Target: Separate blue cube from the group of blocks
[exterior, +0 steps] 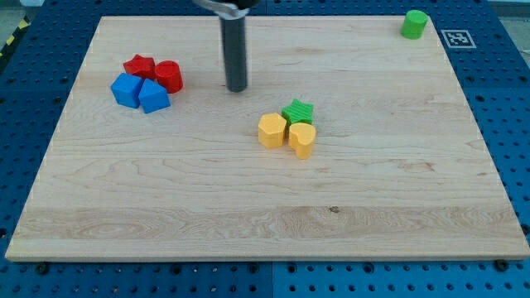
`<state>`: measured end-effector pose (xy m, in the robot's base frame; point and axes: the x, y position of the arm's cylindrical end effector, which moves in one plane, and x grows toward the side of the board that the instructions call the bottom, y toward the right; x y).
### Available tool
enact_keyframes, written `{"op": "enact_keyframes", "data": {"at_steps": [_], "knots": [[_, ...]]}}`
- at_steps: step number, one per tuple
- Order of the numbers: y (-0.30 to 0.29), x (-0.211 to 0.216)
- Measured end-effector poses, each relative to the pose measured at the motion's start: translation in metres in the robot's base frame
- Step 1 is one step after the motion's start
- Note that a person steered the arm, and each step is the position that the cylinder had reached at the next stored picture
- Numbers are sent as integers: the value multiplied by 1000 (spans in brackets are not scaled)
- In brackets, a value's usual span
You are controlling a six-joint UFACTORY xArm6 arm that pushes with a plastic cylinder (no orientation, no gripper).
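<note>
A blue cube (126,89) sits at the view's upper left in a tight group. It touches a second blue block (154,97) on its right, with a red star-shaped block (139,66) and a red cylinder (169,76) just above them. My tip (237,88) rests on the board to the right of this group, about a block's width from the red cylinder. It touches no block.
A yellow hexagonal block (272,131), a second yellow block (302,140) and a green star (297,112) cluster near the middle. A green cylinder (415,24) stands at the top right corner of the wooden board (265,223).
</note>
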<state>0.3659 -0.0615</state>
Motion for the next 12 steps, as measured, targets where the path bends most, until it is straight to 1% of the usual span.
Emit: {"op": "enact_keyframes", "data": {"at_steps": [1,2,3,4,5,6,8,9,10,11,12], "knots": [[-4,0],[-8,-21],[-65,-38],[-123,-64],[-164,-76],[-183,-66],[-112,-27],[-121,-20],[-147,-20],[-151,-12],[-144,3]]}}
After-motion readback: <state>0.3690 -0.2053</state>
